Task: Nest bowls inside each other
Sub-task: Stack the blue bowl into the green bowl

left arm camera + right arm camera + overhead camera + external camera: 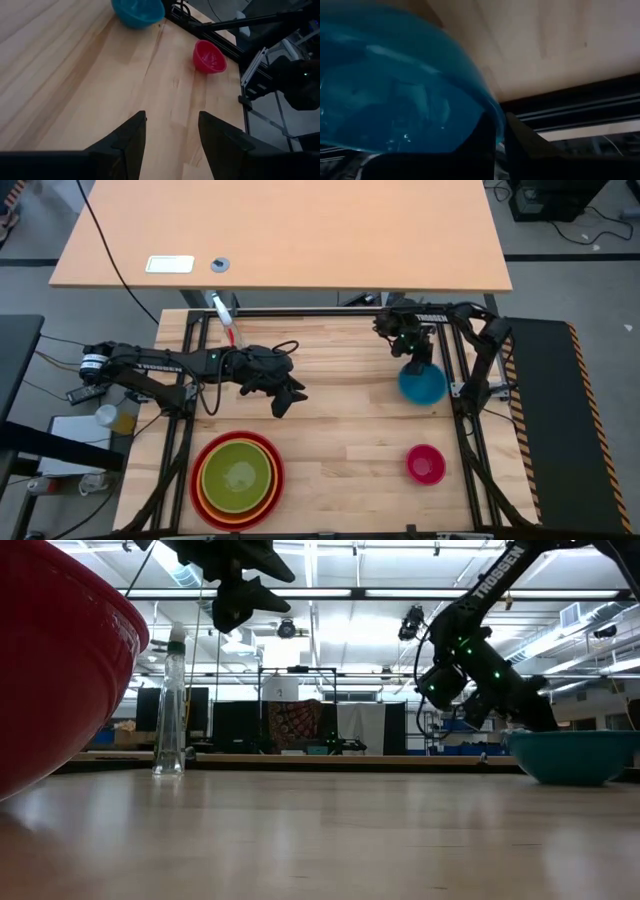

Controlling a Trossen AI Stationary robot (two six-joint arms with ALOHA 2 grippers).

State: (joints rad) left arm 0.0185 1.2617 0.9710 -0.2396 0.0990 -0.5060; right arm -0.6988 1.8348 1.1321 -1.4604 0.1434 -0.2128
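Observation:
A blue bowl (pixel 422 384) sits on its base at the table's far right, and my right gripper (pixel 413 363) is shut on its far rim. At the near left, a green bowl (pixel 238 472) lies nested in an orange one inside a big red bowl (pixel 203 450). A small pink bowl (pixel 425 464) stands alone at the near right. My left gripper (pixel 291 396) hangs open above the table's middle, holding nothing; in its wrist view its fingers (pixel 131 142) frame bare wood. My right gripper pinches the blue bowl's rim (pixel 496 116) on the bowl's far side, one finger inside the bowl and one outside (pixel 525 142). The fingers come slanting down from the table's far side. The bowl (pixel 575 755) rests on the table.
A spray bottle (pixel 226 318) stands at the far edge, left of centre, and shows upright-looking in the low view (pixel 170 700). Black frame rails (pixel 470 430) run along the table's sides. Bare wood lies between the bowl stack and the pink bowl.

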